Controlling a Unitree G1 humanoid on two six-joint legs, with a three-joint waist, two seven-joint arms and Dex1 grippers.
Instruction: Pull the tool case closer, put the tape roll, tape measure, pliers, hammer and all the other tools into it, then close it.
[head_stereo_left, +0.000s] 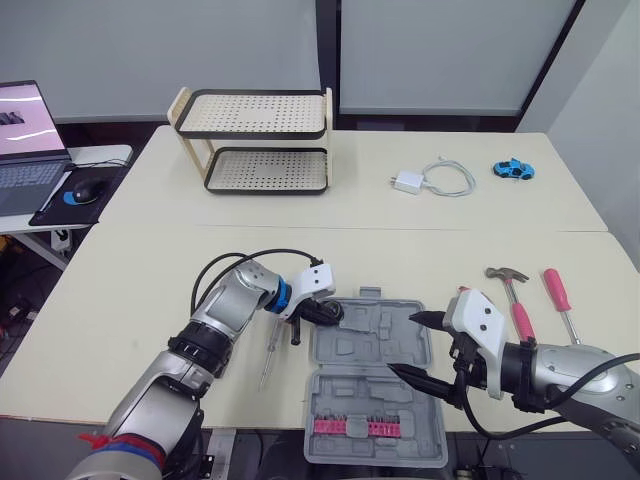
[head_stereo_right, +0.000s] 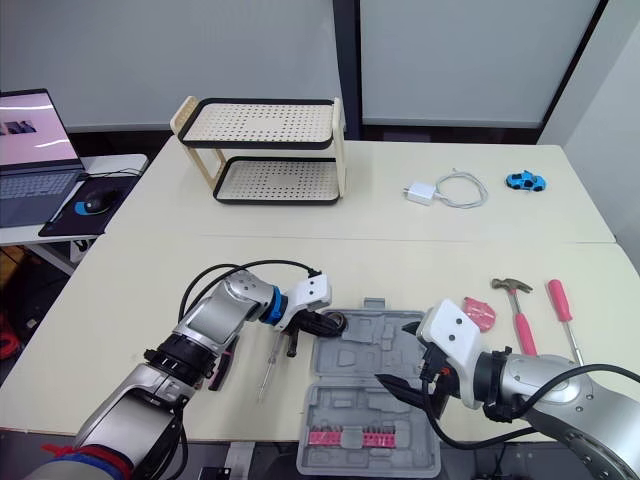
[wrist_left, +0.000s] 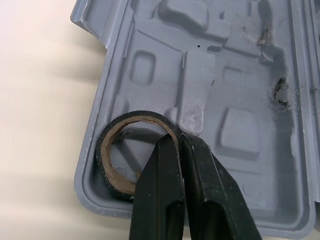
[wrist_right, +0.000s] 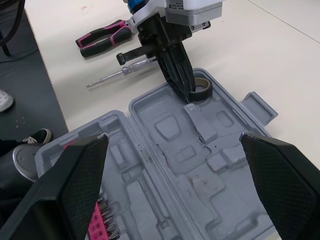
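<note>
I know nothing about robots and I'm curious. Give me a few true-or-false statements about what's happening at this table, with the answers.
1. The tool case lies open. True.
2. The hammer is already in the case. False: it lies on the table, to the right of the case.
3. The left claw grips the tape roll in a corner of the case. True.
4. The right claw is clamped on the pliers. False: it is open and empty above the case, and the pliers lie on the table to the left of the case.
</note>
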